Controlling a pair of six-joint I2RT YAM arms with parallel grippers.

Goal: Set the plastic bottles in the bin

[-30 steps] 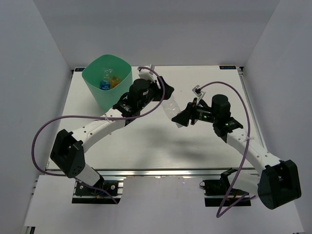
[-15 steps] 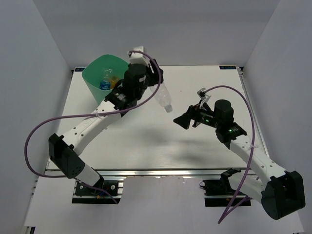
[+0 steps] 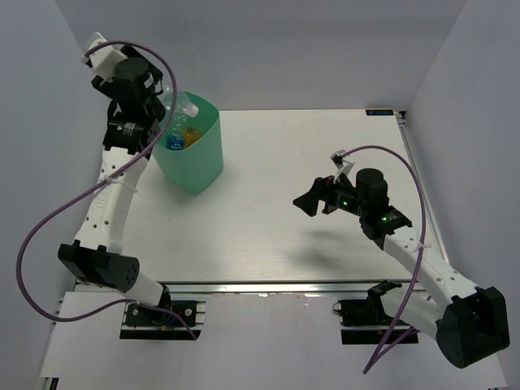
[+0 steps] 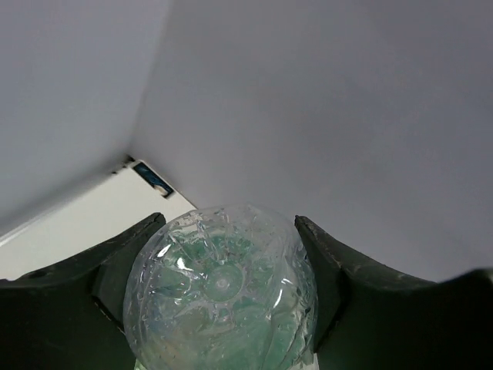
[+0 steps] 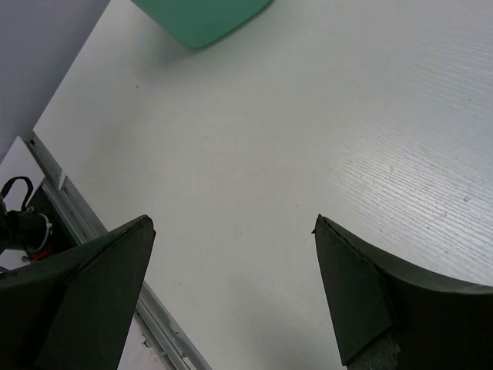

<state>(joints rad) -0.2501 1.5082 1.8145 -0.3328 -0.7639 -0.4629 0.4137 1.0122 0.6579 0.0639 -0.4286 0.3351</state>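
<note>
The mint-green bin [image 3: 203, 158] stands at the table's far left; its base also shows in the right wrist view [image 5: 200, 19]. Inside it lie a blue-labelled bottle [image 3: 175, 142] and an orange bottle [image 3: 190, 134]. My left gripper [image 3: 161, 96] is raised above the bin's left rim and shut on a plain clear bottle [image 3: 175, 103], which hangs over the bin's mouth. In the left wrist view the clear bottle's base [image 4: 223, 289] fills the gap between the fingers of the left gripper [image 4: 229, 223]. My right gripper [image 3: 309, 201] [image 5: 231, 223] hovers open over the table's right half, holding nothing.
White walls close in the table on the left, back and right. The table's near edge, with its metal rail [image 5: 100, 231], shows beneath the right gripper. The purple cable [image 3: 49, 219] of the left arm loops out to the left.
The left arm swung up and left from the table's middle, carrying the clear bottle over the bin. The right gripper opened, let go of that bottle and drew back slightly.
</note>
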